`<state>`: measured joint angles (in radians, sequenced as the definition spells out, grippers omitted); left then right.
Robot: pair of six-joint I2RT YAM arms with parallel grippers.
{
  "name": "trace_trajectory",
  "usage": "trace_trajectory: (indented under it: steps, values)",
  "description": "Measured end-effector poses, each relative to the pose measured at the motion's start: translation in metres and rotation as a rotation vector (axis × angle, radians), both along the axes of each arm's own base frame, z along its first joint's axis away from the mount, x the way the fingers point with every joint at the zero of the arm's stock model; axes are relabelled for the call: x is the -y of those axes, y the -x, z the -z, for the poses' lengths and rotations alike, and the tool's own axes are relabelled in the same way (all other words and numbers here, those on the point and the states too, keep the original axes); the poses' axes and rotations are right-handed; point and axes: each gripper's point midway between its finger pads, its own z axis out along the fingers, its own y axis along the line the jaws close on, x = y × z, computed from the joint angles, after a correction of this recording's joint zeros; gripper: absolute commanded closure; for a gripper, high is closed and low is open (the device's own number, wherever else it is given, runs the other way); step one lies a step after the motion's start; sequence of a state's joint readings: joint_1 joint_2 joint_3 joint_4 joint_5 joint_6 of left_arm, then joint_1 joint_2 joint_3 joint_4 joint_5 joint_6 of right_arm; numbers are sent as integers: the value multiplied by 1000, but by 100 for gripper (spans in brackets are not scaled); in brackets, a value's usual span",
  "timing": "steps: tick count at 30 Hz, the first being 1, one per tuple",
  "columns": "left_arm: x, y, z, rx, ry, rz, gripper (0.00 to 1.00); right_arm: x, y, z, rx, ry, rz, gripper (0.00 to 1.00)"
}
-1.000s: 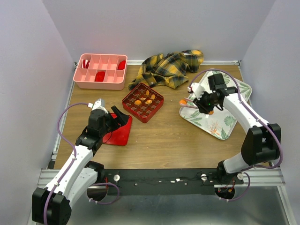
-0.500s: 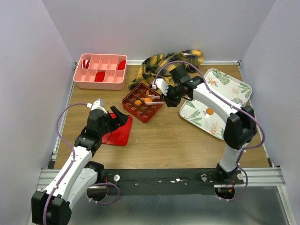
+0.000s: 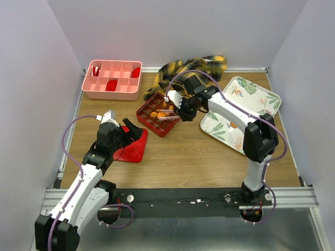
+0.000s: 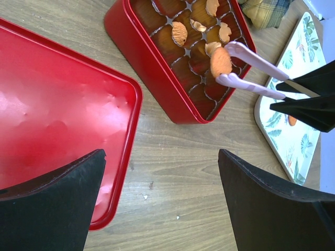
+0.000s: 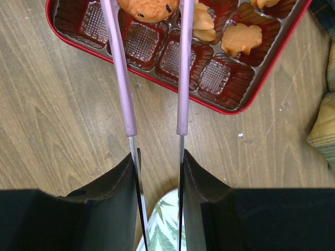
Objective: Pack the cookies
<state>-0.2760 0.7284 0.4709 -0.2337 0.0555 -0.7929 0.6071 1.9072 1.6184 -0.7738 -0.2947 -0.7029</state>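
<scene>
My right gripper (image 3: 184,107) (image 5: 157,162) is shut on pink-tipped tongs (image 3: 171,114) (image 5: 125,78) (image 4: 251,57). The tongs pinch one round orange cookie (image 5: 148,8) (image 4: 221,60) just above the red gridded box (image 3: 144,116) (image 5: 246,107) (image 4: 157,73). Several cookies (image 4: 179,33) (image 5: 241,39) lie in the box's far cells. Another cookie (image 3: 234,125) (image 4: 292,120) rests on the leaf-print tray (image 3: 246,141) (image 4: 285,130). My left gripper (image 3: 131,133) (image 4: 162,204) hangs open and empty at the edge of the red lid (image 3: 133,149) (image 4: 57,120).
A pink divided bin (image 3: 111,79) with dark-red pieces stands at the back left. A yellow plaid cloth (image 3: 191,70) lies bunched behind the red box. Grey walls close in the wooden table on three sides.
My right arm has swung left from the leaf-print tray to over the red gridded box, carrying the cookie in the tongs. The left arm has not moved.
</scene>
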Motion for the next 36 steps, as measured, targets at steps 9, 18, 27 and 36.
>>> trace_trajectory:
  steps: [9,18,27,36]
  values:
    - [0,0,-1,5,2,-1,1,-4,2,13,-17,26,-5,61]
    - [-1,1,-8,29,8,-2,1,-5,-6,13,-1,34,12,55]
    - [-1,1,-7,28,7,-2,1,-5,-7,15,-1,38,18,55]
    - [-1,1,-7,28,7,-4,1,-6,-7,14,-4,37,22,53]
